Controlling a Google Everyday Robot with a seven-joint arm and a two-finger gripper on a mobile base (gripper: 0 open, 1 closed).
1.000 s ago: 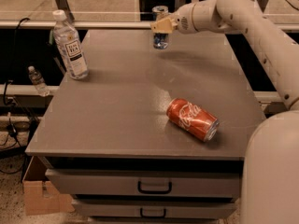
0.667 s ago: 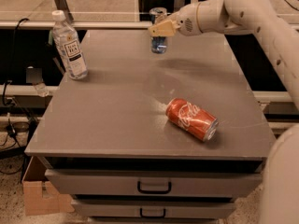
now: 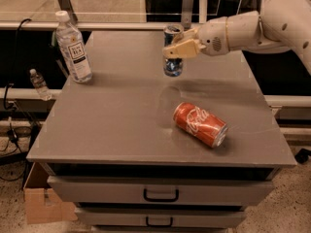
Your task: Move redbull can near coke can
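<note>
Shows a grey table (image 3: pixel 112 115) with a coke can (image 3: pixel 200 124) lying on its side, one silver end facing front right. Behind the coke can and slightly left, shows the redbull can (image 3: pixel 173 67) upright and apparently lifted clear of the tabletop, with a faint shadow on the surface between the 2 cans. Has the gripper (image 3: pixel 177 49) reaching in from the right, behind the coke can, its tan fingers closed narrowly around the redbull can's middle and gripping nothing else. Far left of the coke can, toward the back edge, includes 1 upright bottle (image 3: pixel 73 47) with a white cap. Likely mid-carry, with lowering and release not yet done. Could send the coke can rolling toward the front edge if brought down too close or too low, since a can on its side rolls at a light touch. Could topple on release if set down tilted, being slim and tall. Could slip in a mid-body grip if swung fast. Could end up too far from the coke can if released early.
</note>
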